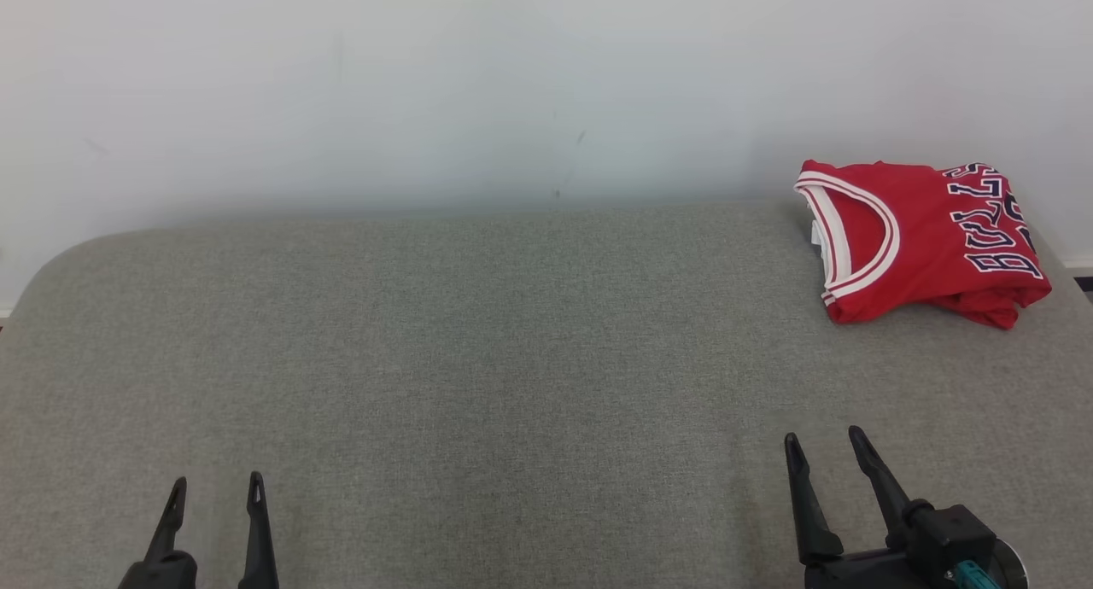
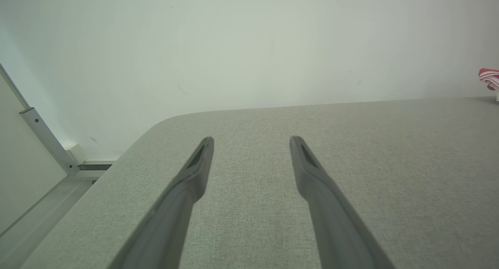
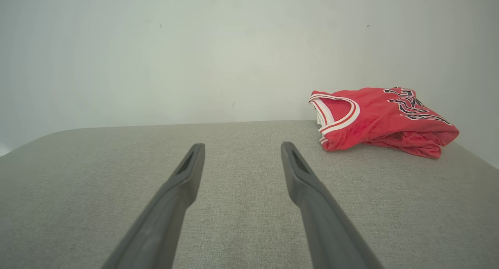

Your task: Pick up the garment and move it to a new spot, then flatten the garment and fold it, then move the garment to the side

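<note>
From the head view we see the garment [image 1: 922, 239], a red jersey with a white-trimmed neck and dark lettering, lying folded at the far right of the grey fabric-covered desk [image 1: 512, 358], close against the pale wall [image 1: 427, 85]; the left gripper [image 1: 217, 481] sits at the lower left and the right gripper [image 1: 825, 436] at the lower right, each with its 2 fingers spread apart and empty; both are well apart from the garment, the right one nearer to it.

In the left wrist view the left gripper [image 2: 252, 140] hovers over the desk [image 2: 390, 163], its 2 fingers [image 2: 187, 191] apart with grey fabric between them; a sliver of the garment [image 2: 490, 78] peeks in at the right edge, and a metal rail [image 2: 43, 136] slants down beside the desk's rounded corner at the left.

In the right wrist view the right gripper [image 3: 242, 145] points across the desk [image 3: 97, 175] toward the wall, fingers apart and empty; the garment [image 3: 374, 117] lies ahead and to the right of them, neck opening facing left, untouched.
</note>
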Tool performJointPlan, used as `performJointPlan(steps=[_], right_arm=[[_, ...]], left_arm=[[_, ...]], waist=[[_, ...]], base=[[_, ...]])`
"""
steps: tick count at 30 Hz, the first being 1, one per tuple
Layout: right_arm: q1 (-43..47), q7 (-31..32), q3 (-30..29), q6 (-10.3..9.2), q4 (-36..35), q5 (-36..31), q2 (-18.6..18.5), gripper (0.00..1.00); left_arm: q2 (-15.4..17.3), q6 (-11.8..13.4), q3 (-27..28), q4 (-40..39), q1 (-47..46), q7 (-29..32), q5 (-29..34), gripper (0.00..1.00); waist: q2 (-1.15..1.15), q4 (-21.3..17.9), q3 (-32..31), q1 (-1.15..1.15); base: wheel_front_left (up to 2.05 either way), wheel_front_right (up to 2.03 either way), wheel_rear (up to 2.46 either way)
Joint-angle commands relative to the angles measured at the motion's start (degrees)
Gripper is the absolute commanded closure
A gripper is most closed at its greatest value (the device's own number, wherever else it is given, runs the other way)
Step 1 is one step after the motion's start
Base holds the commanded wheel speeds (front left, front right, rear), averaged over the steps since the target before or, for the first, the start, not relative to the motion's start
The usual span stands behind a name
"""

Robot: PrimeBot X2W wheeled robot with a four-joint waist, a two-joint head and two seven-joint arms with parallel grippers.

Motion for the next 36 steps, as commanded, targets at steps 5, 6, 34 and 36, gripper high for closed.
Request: performJointPlan(steps=[5, 6, 34, 36], right_arm=[[-0.2, -0.6, -1.1, -0.14, 0.6, -0.8, -0.3, 0.0], [-0.1, -0.7, -1.4, -0.14, 0.7, -0.9, -0.3, 0.0], [-0.9, -1.1, -2.2, -0.14, 3.6, -0.7, 0.7, 0.0], [-1.0, -1.2, -2.2, -0.15, 3.7, -0.7, 0.8, 0.0]], left_arm=[[0.4, 0.3, 0.0, -1.1, 2.1, 0.0, -0.6, 0.0], [0.5, 0.4, 0.0, -1.1, 2.4, 0.1, -0.7, 0.0], [1.3, 2.6, -0.5, -6.7, 4.5, 1.8, -0.9, 0.0], [1.4, 2.8, -0.5, -6.9, 4.6, 2.0, -1.0, 0.0]], waist=[[0.0, 0.5, -0.3, 0.0], [0.0, 0.6, -0.3, 0.0], [0.0, 1.6, 0.0, 0.0], [0.0, 1.6, 0.1, 0.0]], base=[[0.0, 0.0, 0.0], [0.0, 0.0, 0.0], [0.0, 0.0, 0.0], [0.0, 0.0, 0.0]])
